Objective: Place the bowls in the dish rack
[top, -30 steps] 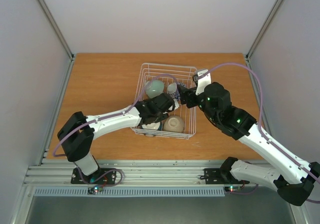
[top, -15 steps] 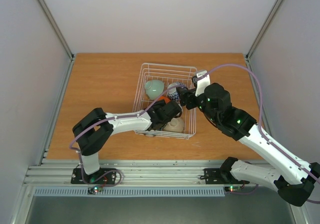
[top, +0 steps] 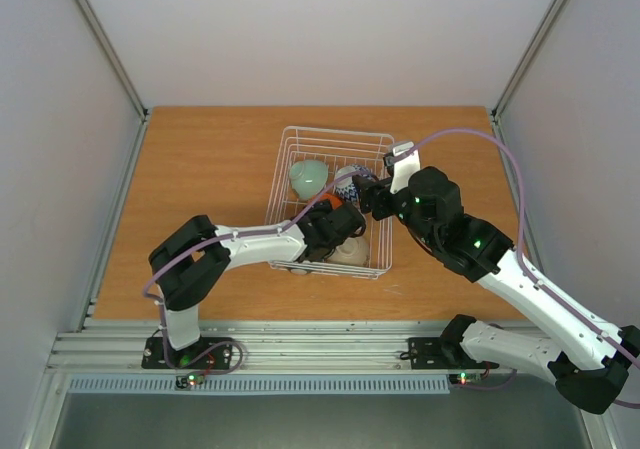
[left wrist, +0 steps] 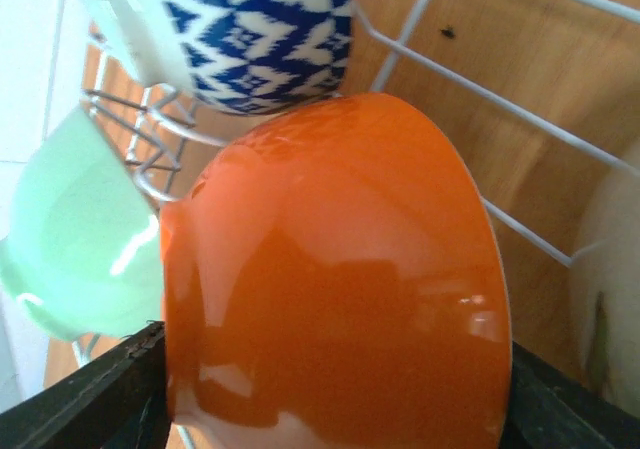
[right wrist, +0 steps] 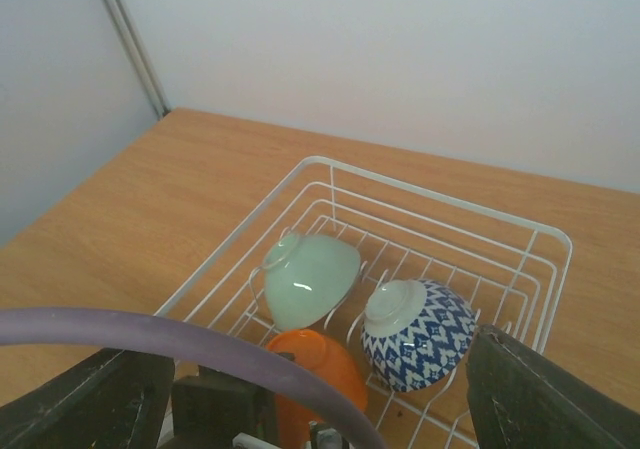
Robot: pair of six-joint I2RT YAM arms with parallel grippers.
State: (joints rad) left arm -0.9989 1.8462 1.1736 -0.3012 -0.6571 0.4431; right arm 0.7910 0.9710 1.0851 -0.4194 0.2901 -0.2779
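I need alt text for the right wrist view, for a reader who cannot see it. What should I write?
A white wire dish rack on a wooden table holds three bowls: a pale green bowl, a blue-and-white patterned bowl and an orange bowl, partly hidden behind a purple cable in the foreground.

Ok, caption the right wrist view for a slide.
Mint-green bowl, blue-patterned bowl and orange bowl inside the white dish rack on a wooden table.

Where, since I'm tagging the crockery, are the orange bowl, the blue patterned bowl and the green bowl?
orange bowl (left wrist: 330,269), left wrist view, on its glossy outer side.
blue patterned bowl (right wrist: 425,344), right wrist view, on its patterned side.
green bowl (right wrist: 310,284), right wrist view, on its outer side.
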